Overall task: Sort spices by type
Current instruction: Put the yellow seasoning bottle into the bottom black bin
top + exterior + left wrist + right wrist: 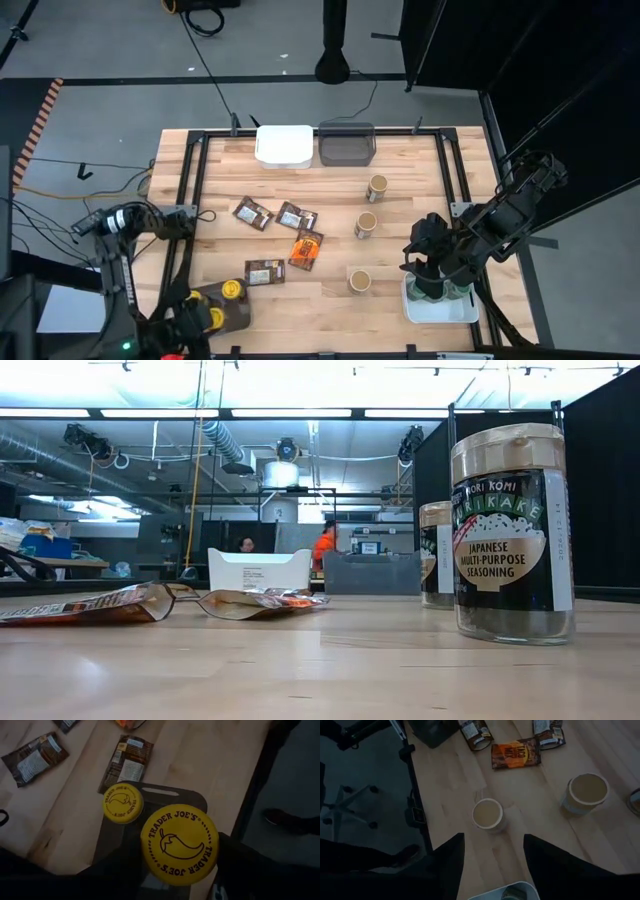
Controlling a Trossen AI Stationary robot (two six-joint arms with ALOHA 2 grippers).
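Observation:
My left gripper (179, 870) is at the table's near left corner, above a dark tray (240, 312). It is shut on a yellow-lidded jar (179, 844). A second yellow-lidded jar (122, 802) stands in that tray. My right gripper (492, 852) is open and hovers over a white tray (440, 308) at the near right, which holds green-lidded jars (512, 893). Three tan-lidded jars (377, 187) (366, 224) (359, 281) stand upright on the table. Brown packets (252, 212) (297, 216) (264, 271) and an orange packet (307, 249) lie flat mid-table. My left gripper holds the yellow-lidded jar between its two fingers (235, 865), coming from above and pointing down. The jar is upright, lid (200, 820) toward the camera. The wide lid hides where the fingers meet the jar's side and whether its base rests on the dark tray.
A white tray (283, 144) and a grey tray (346, 144) sit side by side at the far edge. A black frame rail (190, 190) runs around the tabletop. In the low view a tan-lidded seasoning jar (512, 535) stands close by, with packets (90, 605) to its left.

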